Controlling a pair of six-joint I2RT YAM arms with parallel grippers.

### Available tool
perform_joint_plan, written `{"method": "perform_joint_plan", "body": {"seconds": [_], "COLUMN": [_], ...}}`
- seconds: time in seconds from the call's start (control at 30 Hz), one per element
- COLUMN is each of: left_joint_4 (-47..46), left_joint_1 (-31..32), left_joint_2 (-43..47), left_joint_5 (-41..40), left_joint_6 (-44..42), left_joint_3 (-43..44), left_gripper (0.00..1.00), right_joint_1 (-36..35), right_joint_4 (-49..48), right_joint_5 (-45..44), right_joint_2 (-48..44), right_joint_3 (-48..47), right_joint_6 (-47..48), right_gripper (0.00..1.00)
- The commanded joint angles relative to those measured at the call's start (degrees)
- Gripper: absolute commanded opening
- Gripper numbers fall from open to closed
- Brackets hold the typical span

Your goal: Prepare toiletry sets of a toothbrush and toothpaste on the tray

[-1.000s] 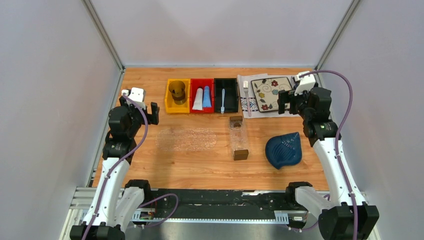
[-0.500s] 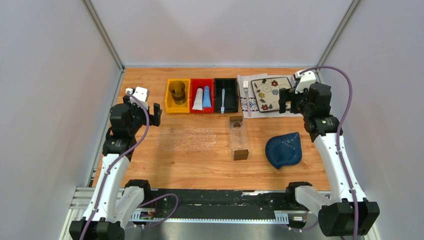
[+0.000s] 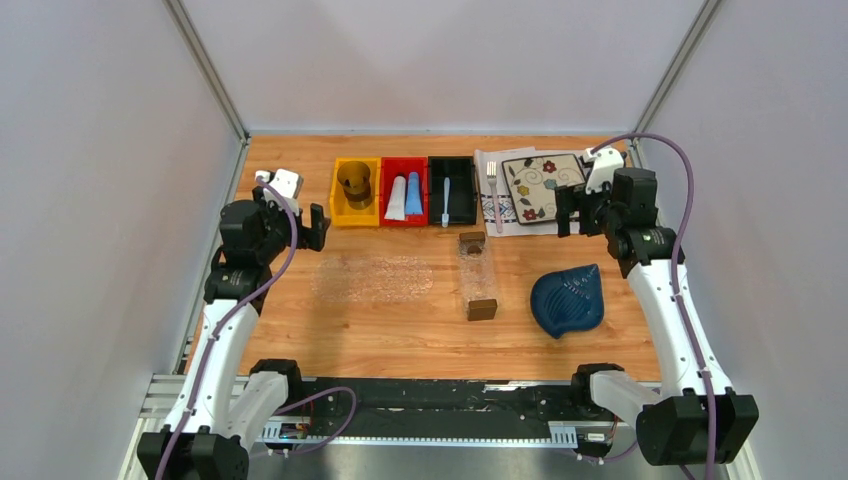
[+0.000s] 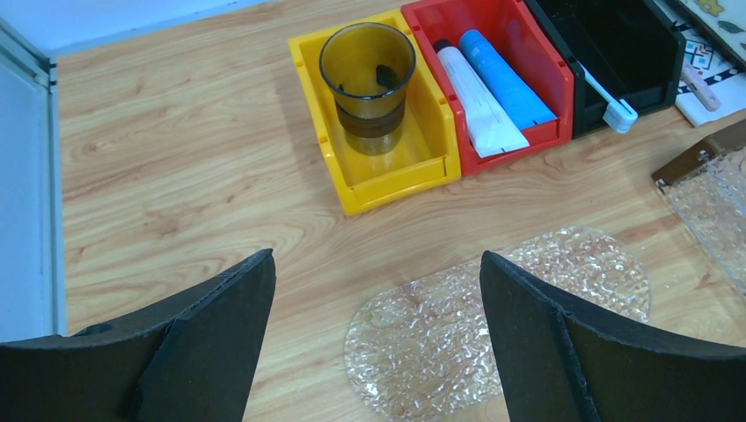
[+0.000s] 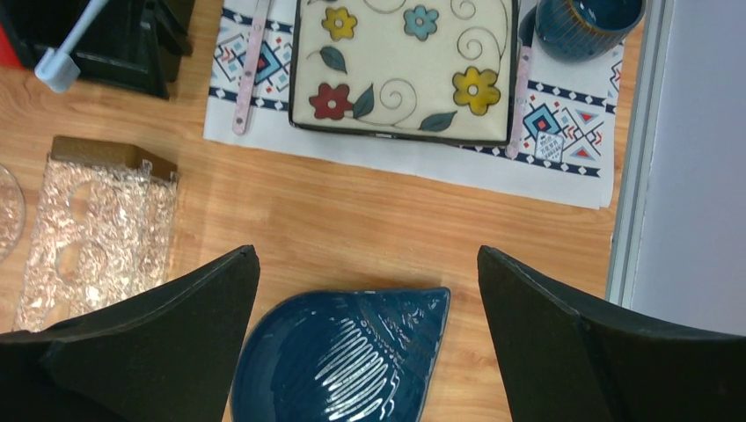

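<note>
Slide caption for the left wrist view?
Open left gripper facing a clear oval dish; beyond, cup in yellow bin, toothpaste tubes in red bin, toothbrush in black bin.

Three plastic bins stand at the far side: one yellow bin point(image 4: 400, 183), one red bin point(image 4: 515, 149), one black bin point(image 4: 616, 53). There are two toothpaste tubes, one white-grey tube point(image 4: 475, 101) and one bright blue tube point(image 4: 510, 79).

One each:
- slim pale blue toothbrush point(image 3: 445, 200)
- amber plastic cup point(image 4: 368, 88)
- clear textured rectangular tray point(image 3: 477, 275)
- clear pebbled oval mat point(image 4: 493, 325)
- dark blue leaf-shaped dish point(image 5: 343, 352)
- square floral plate point(image 5: 405, 66)
- patterned placemat point(image 5: 563, 167)
- dark blue bowl point(image 5: 581, 18)

Two pink-handled utensils lie by the plate, a left utensil point(image 5: 251, 61) and a right utensil point(image 5: 525, 88).
</note>
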State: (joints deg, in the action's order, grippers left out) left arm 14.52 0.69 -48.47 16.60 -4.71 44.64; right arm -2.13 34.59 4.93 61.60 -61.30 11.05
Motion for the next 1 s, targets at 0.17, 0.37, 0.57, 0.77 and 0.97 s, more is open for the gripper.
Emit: {"method": "perform_joint_plan", "body": {"seconds": [0.17,0.37,0.57,0.77,0.97], "left_joint_4": [0.07,-0.11,-0.64,-0.64,-0.73], "left_joint_1": [-0.34,-0.25,-0.34,-0.34,-0.34], "left_joint_2": [-0.4,-0.49,-0.22,-0.66,-0.93], "left_joint_5": [3.35,3.26,2.47,1.68,0.63], "left_joint_6": [1.46,1.11,1.11,0.93,0.76], "left_joint_3": [1.85,1.5,1.15,1.06,0.71], "left_gripper": [0.93,0.93,0.93,0.93,0.93], "right_joint_1": [-0.24,-1.29,-6.03,-17.1,-25.72], "right_joint_4": [6.81,9.88,8.66,6.81,4.44], "right_joint_5": [-0.97,6.4,6.85,0.53,-2.29], "right_joint_2": [-1.57,-0.08,3.17,7.56,13.8], "right_joint_3": [-1.81,-3.04,-1.98,-1.72,-3.04], "right_joint_6": [5.74,4.6,2.4,0.73,-2.86], "right_gripper": [1.0,1.0,1.0,1.0,1.0]}}
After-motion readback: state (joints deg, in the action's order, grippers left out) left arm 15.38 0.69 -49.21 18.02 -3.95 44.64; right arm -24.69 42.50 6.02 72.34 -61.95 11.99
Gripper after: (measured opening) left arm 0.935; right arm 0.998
